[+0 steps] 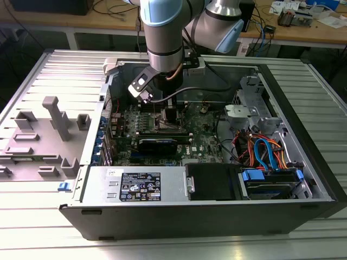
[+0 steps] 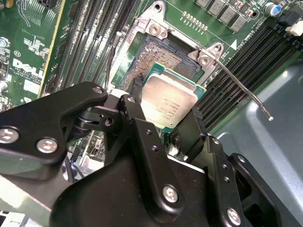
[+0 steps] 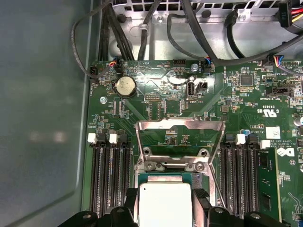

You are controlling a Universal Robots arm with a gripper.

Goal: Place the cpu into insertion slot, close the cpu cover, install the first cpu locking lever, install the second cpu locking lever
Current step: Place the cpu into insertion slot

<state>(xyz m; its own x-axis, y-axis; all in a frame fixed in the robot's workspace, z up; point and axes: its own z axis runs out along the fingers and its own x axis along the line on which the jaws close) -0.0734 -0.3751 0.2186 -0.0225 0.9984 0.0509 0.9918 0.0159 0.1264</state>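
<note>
Silver-grey flat square cpu (image 2: pixel 169 101) is pinched by two opposite edges between the black fingers (image 2: pixel 139 123) of the arm's gripper (image 2: pixel 166 100), as both wrist views show. It sits over the square insertion slot (image 2: pixel 163 54) of the green motherboard (image 1: pixel 209 142), covering part of the tan-gold contact field; whether it touches the contacts I cannot tell. The thin grey-metal cpu cover (image 3: pixel 180 124), a frame with a large window, stands swung open beyond the slot. One thin wire locking lever (image 2: pixel 246 92) juts free beside the slot. In the exterior view the arm reaches down into the open black computer case (image 1: pixel 217 219).
</note>
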